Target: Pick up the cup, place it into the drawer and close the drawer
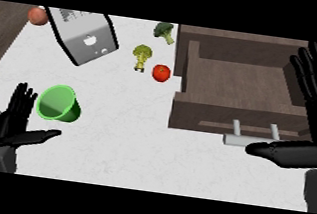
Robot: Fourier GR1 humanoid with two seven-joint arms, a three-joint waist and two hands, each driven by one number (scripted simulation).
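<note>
- The left hand (16,125) is seen just left of the green cup (60,103), fingers straight and pointing up, thumb spread out below the cup; nothing is held, and whether a fingertip brushes the cup's rim cannot be told.
- The right hand (313,114) is shown far right of the cup, over the right side of the open drawer (231,86), fingers straight and extended upward, thumb stretched leftward just right of the drawer's handle; nothing is grasped by it.
- The cup is found standing upright on the white table (127,140), its open mouth turned toward the view, well left of the drawer and outside it.
- The drawer, of dark wood, is seen pulled out to the right of the cup, its inside bare, with a pale bar handle (251,136) fixed to its front wall.
- A red tomato (161,73) is placed up and right of the cup, just left of the drawer's side wall.
- Two pieces of broccoli are set above the tomato: one (142,54) close by it, another (165,31) farther up.
- A grey box-like appliance (85,36) is seen tilted above the cup.
- A reddish-brown round thing (37,15) is partly hidden at the appliance's upper left corner.
</note>
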